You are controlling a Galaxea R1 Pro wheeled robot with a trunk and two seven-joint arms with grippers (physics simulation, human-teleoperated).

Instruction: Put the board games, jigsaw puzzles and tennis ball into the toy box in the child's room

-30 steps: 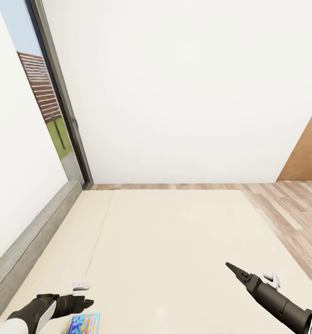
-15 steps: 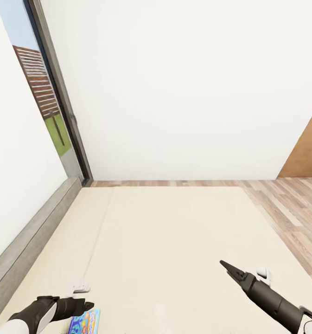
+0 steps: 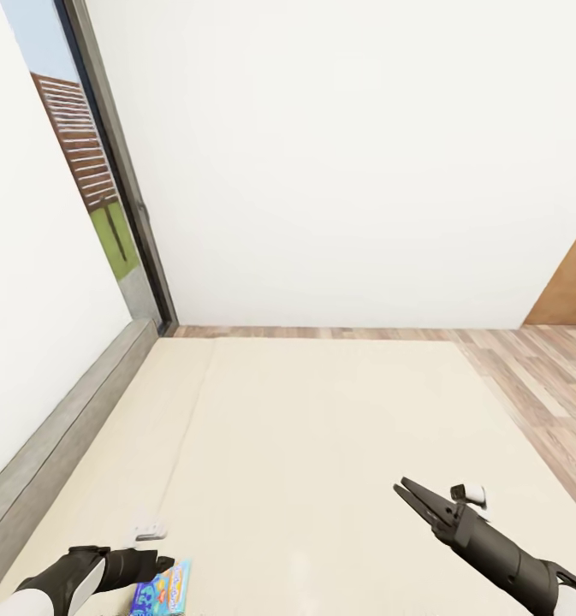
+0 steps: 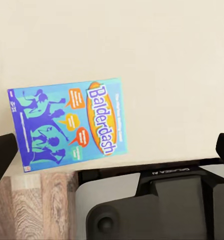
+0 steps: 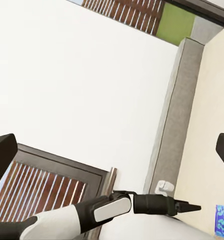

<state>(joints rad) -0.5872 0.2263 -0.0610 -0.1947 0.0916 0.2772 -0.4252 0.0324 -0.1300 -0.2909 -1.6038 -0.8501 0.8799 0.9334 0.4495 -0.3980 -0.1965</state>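
arms: black forearms, white upper shells | jaws: black, tapered

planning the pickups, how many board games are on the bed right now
1: a blue game lying flat on the bed at its near edge, just by the left end effector. Another may lie outside the views.

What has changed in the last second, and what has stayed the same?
The right pincer opened slightly and drifted left over the bed; the camera shifted too. The left pincer stays beside the blue Balderdash box, which lies untouched.
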